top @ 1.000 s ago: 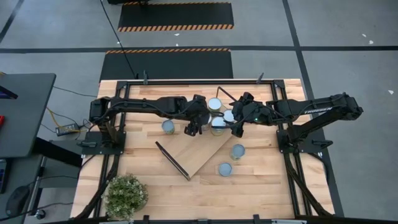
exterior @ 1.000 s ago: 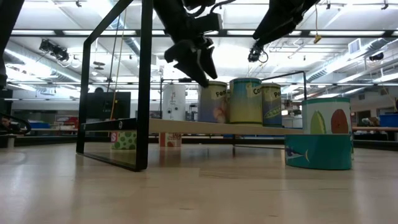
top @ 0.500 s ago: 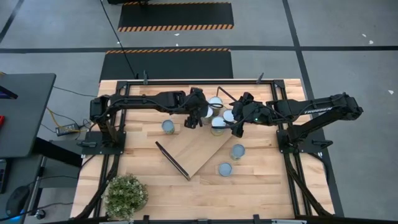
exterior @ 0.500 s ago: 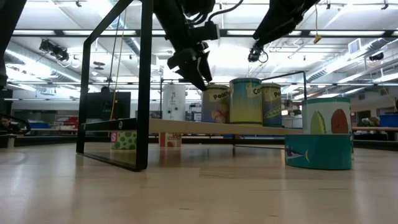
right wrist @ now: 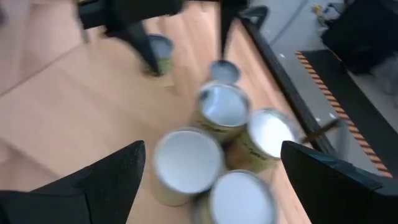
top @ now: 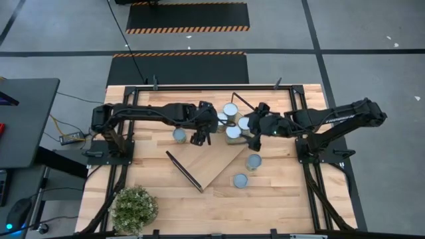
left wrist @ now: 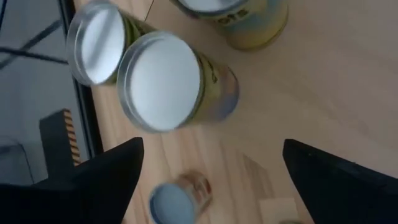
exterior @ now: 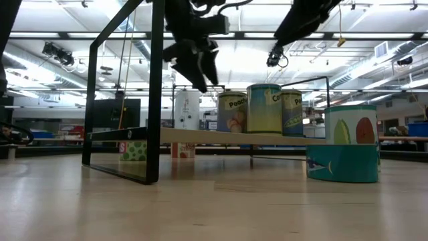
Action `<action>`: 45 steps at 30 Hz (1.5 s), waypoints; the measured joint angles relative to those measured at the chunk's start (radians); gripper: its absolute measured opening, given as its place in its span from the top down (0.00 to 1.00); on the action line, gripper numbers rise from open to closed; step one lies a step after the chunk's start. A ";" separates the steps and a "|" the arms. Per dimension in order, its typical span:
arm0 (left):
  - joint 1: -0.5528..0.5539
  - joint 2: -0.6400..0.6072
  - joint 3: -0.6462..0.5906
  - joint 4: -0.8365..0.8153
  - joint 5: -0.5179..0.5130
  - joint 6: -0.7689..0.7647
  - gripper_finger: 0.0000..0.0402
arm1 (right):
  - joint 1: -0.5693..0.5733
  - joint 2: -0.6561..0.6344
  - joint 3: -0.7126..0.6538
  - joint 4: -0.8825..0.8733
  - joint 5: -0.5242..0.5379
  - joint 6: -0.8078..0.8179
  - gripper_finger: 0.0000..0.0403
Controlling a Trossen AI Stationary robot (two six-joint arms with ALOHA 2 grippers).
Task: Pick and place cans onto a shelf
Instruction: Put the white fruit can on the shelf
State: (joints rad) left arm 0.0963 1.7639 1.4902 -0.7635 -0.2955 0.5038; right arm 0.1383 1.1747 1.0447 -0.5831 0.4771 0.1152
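Observation:
The shelf (top: 211, 162) is a light-wood board with black end frames, lying slantwise on the table. Several cans (top: 233, 131) stand upright in a cluster on its far right end; they also show in the low view (exterior: 264, 108). Two cans stand on the table left of the shelf, and two (top: 254, 161) (top: 240, 180) stand to its right. My left gripper (top: 200, 138) (left wrist: 212, 146) hangs open and empty above the board, left of the cluster. My right gripper (top: 252, 141) (right wrist: 211, 146) hangs open and empty just right of the cluster.
A potted plant (top: 134, 208) stands at the table's near left corner. Black rails (top: 199, 87) run along the table's far edge and sides. The shelf's near frame (exterior: 124, 94) stands upright. Bare tabletop (top: 279, 206) lies toward the near right.
My left gripper has drawn back from the cluster of cans toward the table's left, staying above the board. The leftmost can of the cluster has shifted and turned a little; the other cans on the shelf stand as before.

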 joint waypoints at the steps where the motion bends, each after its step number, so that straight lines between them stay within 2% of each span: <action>1: 0.000 -0.007 0.000 -0.014 -0.003 -0.017 0.03 | 0.020 0.002 0.000 -0.002 0.000 0.007 0.05; 4: 0.015 -0.034 -0.002 -0.062 0.004 -0.066 0.04 | 0.078 0.007 0.000 -0.002 0.002 0.026 0.05; 8: 0.039 -0.086 -0.046 -0.044 0.021 -0.105 0.04 | 0.139 0.024 0.000 -0.030 0.022 0.062 0.05; 15: 0.039 -0.218 -0.208 0.124 0.024 -0.133 0.04 | 0.203 0.095 0.000 -0.147 -0.012 0.155 0.05; 23: 0.035 -0.346 -0.341 0.247 0.035 -0.180 0.04 | 0.213 0.217 0.000 -0.219 -0.135 0.149 0.05; 29: 0.045 -0.418 -0.404 0.294 0.037 -0.212 0.04 | 0.207 0.288 0.000 -0.257 -0.158 0.106 0.05; 36: 0.047 -0.439 -0.448 0.317 0.055 -0.236 0.04 | 0.191 0.349 0.000 -0.247 -0.241 0.099 0.03; 45: 0.047 -0.438 -0.448 0.325 0.057 -0.251 0.04 | 0.183 0.390 0.000 -0.274 -0.298 0.137 0.01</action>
State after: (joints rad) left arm 0.1432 1.3258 1.0420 -0.4384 -0.2387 0.2525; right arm 0.3215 1.5648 1.0443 -0.8567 0.1795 0.2524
